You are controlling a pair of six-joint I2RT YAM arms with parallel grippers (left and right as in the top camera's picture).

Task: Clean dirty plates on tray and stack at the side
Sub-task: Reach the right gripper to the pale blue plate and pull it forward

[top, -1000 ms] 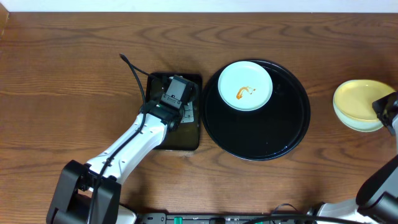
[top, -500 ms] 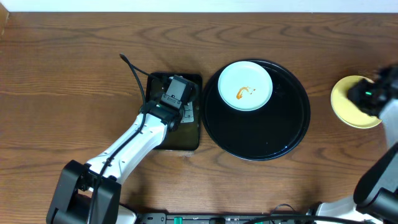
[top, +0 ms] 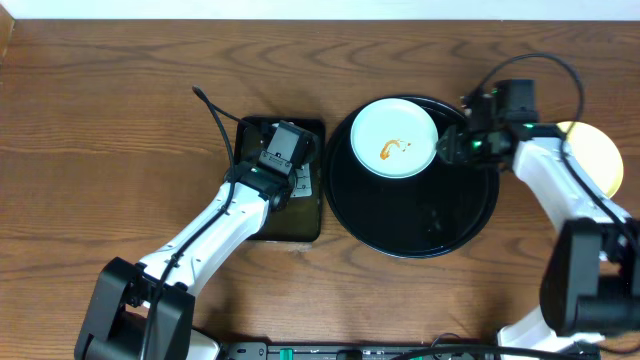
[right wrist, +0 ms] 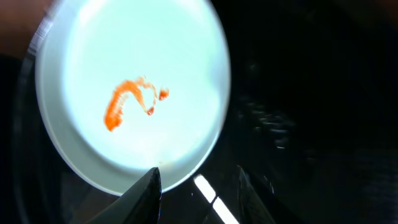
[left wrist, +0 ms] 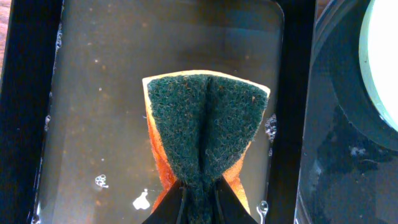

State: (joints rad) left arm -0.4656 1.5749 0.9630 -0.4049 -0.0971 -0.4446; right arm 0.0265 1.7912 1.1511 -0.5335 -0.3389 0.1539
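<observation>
A pale mint-green plate (top: 394, 137) with an orange sauce squiggle lies at the upper left of the round black tray (top: 440, 225); it also shows in the right wrist view (right wrist: 130, 93). My right gripper (top: 449, 146) is open and empty just above the tray beside the plate's right edge, its fingertips (right wrist: 198, 177) straddling the plate's rim. A yellow plate (top: 598, 160) rests on another plate at the far right, partly hidden by my right arm. My left gripper (top: 292, 150) is shut on a green-and-orange sponge (left wrist: 205, 124) over the basin.
A rectangular black basin (top: 300, 222) holding shallow water stands left of the tray; its wet floor shows in the left wrist view (left wrist: 93, 112). A black cable (top: 215, 115) runs along my left arm. Bare wood tabletop (top: 100, 150) surrounds everything.
My right arm swung left from the yellow plate at the far right to the tray, beside the mint-green plate. The yellow plate stays on another plate. The left arm has not moved.
</observation>
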